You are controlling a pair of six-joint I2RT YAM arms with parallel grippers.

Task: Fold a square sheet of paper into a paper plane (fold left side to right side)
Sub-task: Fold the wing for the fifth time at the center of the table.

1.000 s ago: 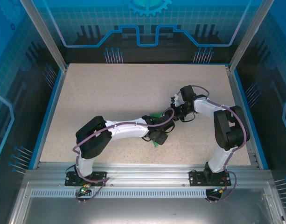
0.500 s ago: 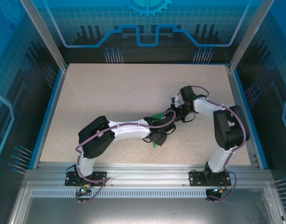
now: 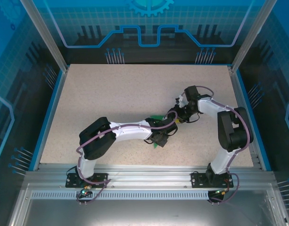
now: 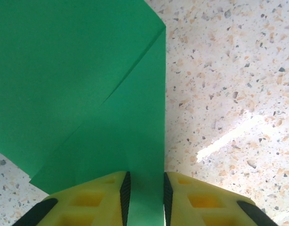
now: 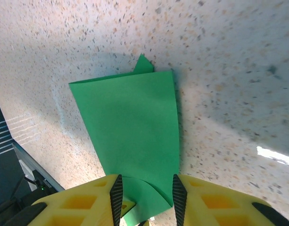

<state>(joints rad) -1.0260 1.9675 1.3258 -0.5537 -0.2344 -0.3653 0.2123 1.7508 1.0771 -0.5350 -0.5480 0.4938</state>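
You've got the speckled table [image 3: 111, 94] w/ the square sheet of paper [image 5: 130, 122] lying folded near mid-table, under both wrists. Left gripper [image 4: 144, 188]: jaws narrowly apart, paper edge strip btwn them, unclamped. Right gripper [image 5: 145, 193]: released, straddling a curled corner.

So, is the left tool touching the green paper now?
Cannot tell. The left wrist view shows the green paper between the pads of the left tool, but not whether they press it or hang above it.
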